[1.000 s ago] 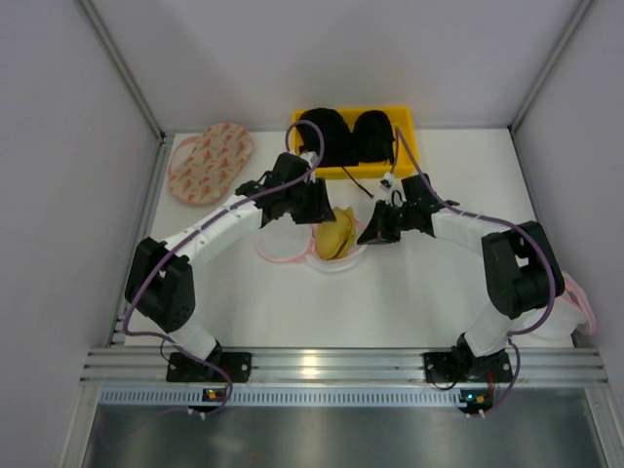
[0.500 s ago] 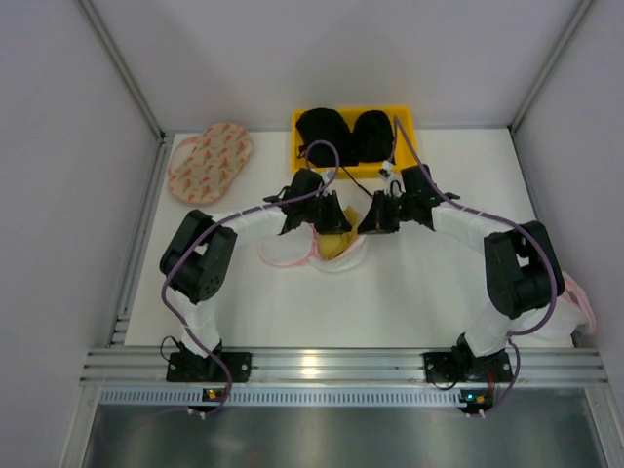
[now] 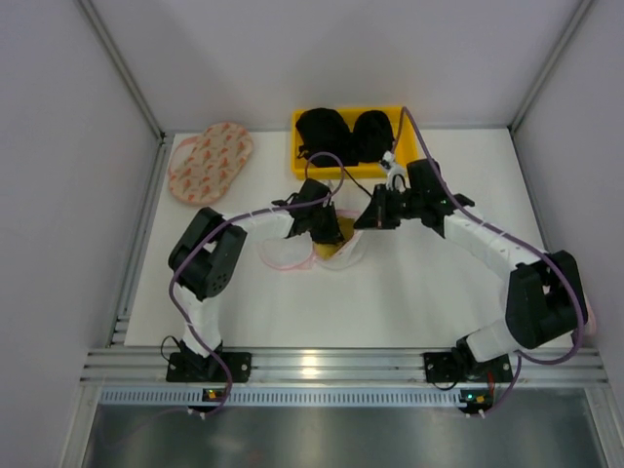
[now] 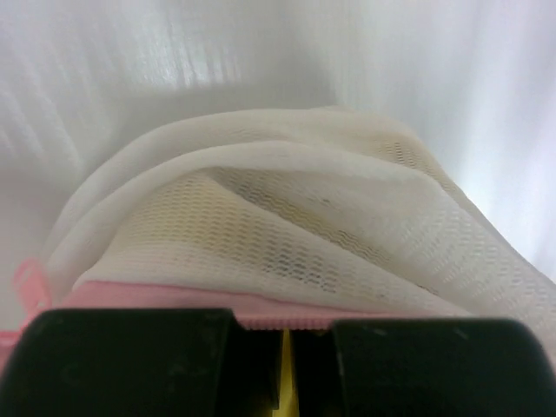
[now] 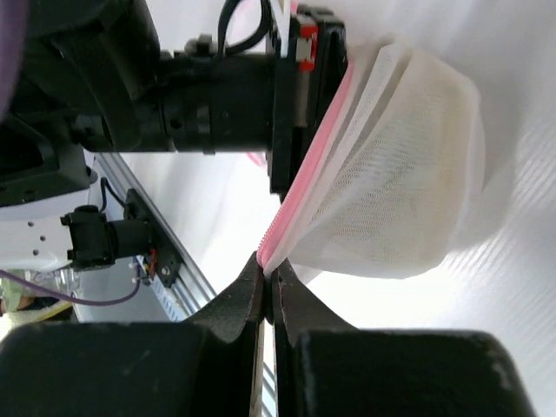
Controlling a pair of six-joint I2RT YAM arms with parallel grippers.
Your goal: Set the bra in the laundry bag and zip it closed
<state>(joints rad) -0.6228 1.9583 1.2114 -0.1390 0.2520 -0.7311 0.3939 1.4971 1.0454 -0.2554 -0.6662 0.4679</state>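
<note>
left claw [image 4: 285,334]: closed on bra in laundry bag [image 4: 287,234] | right claw [image 5: 268,268]: pinches bag rim | bra [image 3: 326,252] inside

Both arms are built alike. Behind the left gripper [image 3: 327,234], the left arm [image 3: 261,222] has white shell links set between bulky black joint housings. The right arm [image 3: 480,234], behind the right gripper [image 3: 363,220], matches it. You have a purple cable [image 3: 410,130] looped loosely along each arm, from the gripper end back to the black base plates [image 3: 207,367]. Small lit indicators [image 3: 210,394] sit just beyond those plates.

Close up, the right gripper's fingers [image 5: 239,304] are matt black and taper to narrow curved tips. The left gripper's fingers [image 4: 130,365] are black and taper too, their tips hidden in the bag. The body just behind them is black, with a red tab [image 5: 304,45] at the finger mount.
</note>
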